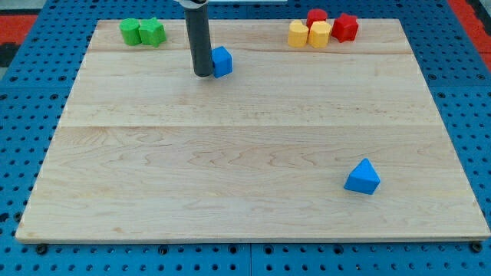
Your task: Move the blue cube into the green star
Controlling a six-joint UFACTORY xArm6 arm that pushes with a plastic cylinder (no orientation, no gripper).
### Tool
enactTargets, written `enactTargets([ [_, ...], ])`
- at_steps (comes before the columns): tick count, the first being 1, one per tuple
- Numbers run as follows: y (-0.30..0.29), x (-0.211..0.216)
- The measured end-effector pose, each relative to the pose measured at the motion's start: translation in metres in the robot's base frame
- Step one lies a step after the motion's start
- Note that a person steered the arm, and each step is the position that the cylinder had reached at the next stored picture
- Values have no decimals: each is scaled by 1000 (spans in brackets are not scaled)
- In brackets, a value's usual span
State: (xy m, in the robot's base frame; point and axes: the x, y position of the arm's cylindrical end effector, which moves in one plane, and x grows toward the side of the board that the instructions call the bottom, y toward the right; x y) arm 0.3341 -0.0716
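Nearest, at about five o'clock on the tabletop (245,153), a blue triangular block (362,177) lies well apart from everything else. Farther up, my tip (203,73) touches the blue cube (222,61) at its nine o'clock side, which looks wrong for shoving it toward the green star (153,31) at ten o'clock; there is no hand, so nothing is grasped. Farthest, a green block (130,31) adjoins the star, and yellow blocks (309,34) and red blocks (333,24) cluster at one o'clock

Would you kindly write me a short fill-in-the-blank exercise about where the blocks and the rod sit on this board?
My tip sits just to the view's ____ of the blue cube.
The two green blocks sit at the view's top ____ corner.
The blue triangular block lies toward the view's ____ right.

Missing words: left; left; bottom
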Motion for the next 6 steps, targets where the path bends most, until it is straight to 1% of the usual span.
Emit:
enactTargets([
  [1, 12, 23],
  [2, 45, 9],
  [3, 25, -15],
  [4, -20, -36],
  [5, -41, -28],
  [6, -30, 6],
])
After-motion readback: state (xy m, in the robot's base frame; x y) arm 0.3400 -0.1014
